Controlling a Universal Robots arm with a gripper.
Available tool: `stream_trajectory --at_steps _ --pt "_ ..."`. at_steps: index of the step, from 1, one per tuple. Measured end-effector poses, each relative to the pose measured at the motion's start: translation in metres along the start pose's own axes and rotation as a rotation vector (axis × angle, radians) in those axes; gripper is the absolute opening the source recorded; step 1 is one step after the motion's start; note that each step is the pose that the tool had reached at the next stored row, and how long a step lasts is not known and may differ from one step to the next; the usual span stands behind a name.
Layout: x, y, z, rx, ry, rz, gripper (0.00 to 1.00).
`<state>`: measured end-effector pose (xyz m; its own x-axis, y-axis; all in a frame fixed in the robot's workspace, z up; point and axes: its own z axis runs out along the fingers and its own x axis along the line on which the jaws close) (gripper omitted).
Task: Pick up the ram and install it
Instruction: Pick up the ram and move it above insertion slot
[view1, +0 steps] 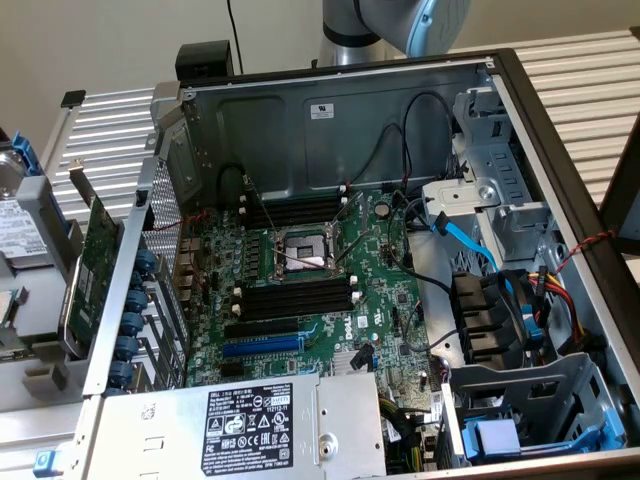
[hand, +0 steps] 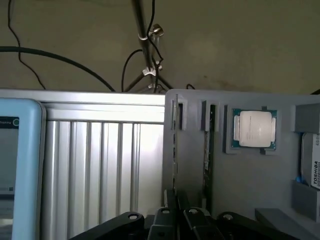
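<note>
One ram is out of its slot, in my gripper, and a second ram stands on edge in a narrow slot of a grey parts tray (hand: 250, 190), each showing as a thin dark-green stick. My gripper's black fingers are closed on the first stick, holding it. In the exterior view the open computer case shows its motherboard (view1: 380, 300), with long black memory slots (view1: 295, 298) on both sides of the processor socket (view1: 305, 255). The arm (view1: 400, 20) rises behind the case.
A processor (hand: 252, 129) and a hard drive (hand: 312, 162) also sit in the tray. A wide green expansion card (view1: 95, 260) leans outside the case at the exterior view's left. The power supply (view1: 250, 420), blue cables (view1: 470, 245) and a drive cage (view1: 520, 400) crowd the case.
</note>
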<state>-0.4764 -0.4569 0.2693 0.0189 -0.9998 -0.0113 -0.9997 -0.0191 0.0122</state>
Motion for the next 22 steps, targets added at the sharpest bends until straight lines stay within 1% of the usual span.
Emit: stream_trajectory --at_steps 4,7,14,17,22 --pt "0.003 -0.0004 -0.0181 0.0001 -0.0001 0.0 0.13" --pt "0.007 -0.0056 -0.032 0.0 0.0 0.0 0.13" --pt "0.019 -0.0263 -0.0643 -0.0005 -0.0004 0.0 0.13" --pt "0.021 -0.0363 -0.077 -0.0002 -0.0026 0.0 0.13" --pt "0.021 -0.0537 -0.0929 -0.0005 -0.0026 0.0 0.13"
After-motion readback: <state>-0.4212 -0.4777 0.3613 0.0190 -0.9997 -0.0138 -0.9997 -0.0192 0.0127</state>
